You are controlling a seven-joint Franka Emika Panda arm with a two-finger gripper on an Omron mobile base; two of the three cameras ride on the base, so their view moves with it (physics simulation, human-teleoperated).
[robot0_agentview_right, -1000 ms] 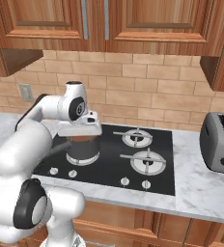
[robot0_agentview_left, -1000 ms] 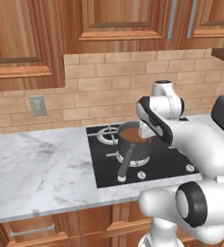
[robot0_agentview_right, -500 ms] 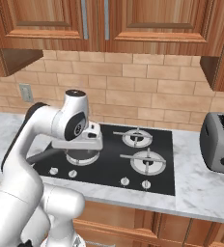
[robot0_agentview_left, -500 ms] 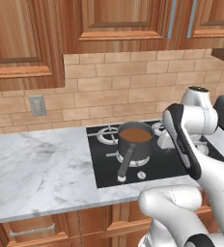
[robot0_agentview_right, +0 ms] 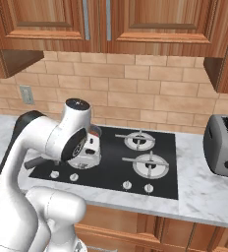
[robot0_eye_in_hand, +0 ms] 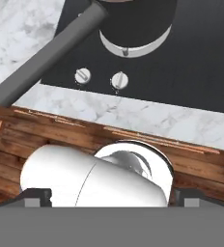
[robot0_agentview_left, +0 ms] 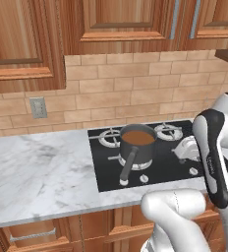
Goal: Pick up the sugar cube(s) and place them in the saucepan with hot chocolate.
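The saucepan [robot0_agentview_left: 137,144], dark grey with brown liquid inside, stands on the front left burner of the black cooktop [robot0_agentview_left: 165,167]. Its long handle [robot0_agentview_left: 127,168] points toward the counter's front edge. In the hand view the saucepan [robot0_eye_in_hand: 135,21] is at the top, and its handle [robot0_eye_in_hand: 49,55] runs down to the left. My gripper [robot0_agentview_left: 185,148] hangs low over the cooktop just right of the pan, partly behind my forearm. From the other side the gripper [robot0_agentview_right: 85,151] hides most of the pan. The fingertips [robot0_eye_in_hand: 36,197] stand wide apart at the bottom corners, so the gripper [robot0_eye_in_hand: 111,198] is open and holds nothing.
A silver toaster [robot0_agentview_right: 225,146] sits on the marble counter at the far right. Two bare burners [robot0_agentview_right: 139,141] lie on the cooktop's right half, with knobs [robot0_agentview_right: 127,185] along its front. The marble counter [robot0_agentview_left: 42,162] stretches left below a wall outlet [robot0_agentview_left: 38,107]. Wooden cabinets hang overhead.
My arm has swung from above the saucepan to its right and dropped lower, with the hand turned back toward the counter's front edge. The pan has not moved.
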